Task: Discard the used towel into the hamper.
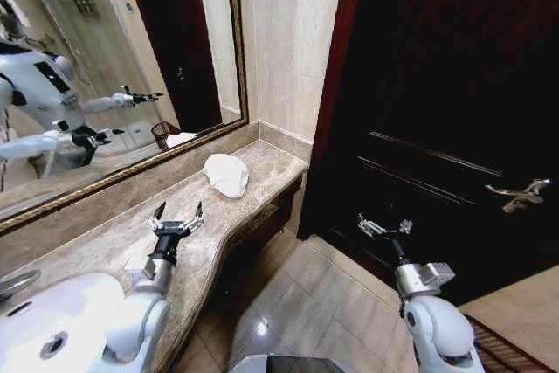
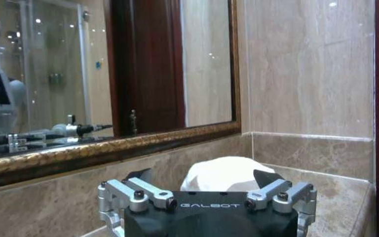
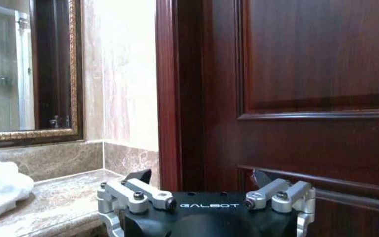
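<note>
The white towel (image 1: 227,174) lies crumpled near the middle of the picture, on the brown stone table (image 1: 113,246). Below and left of it, the left hand (image 1: 177,212) hovers over the table, wide open and holding nothing. At the lower right, the right hand (image 1: 384,225) is open and empty before the dark door (image 1: 454,93). A mirror (image 1: 105,58) fills the upper left.

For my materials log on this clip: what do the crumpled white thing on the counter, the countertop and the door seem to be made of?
The towel: soft white cloth, probably terry; it lies crumpled in rounded folds. The countertop: polished stone, likely beige-brown marble; it shows veining and a sheen. The door: dark red-brown wood with a gloss finish, or a veneer; raised panel mouldings catch light. The left gripper is over the counter, open, short of the towel.
</note>
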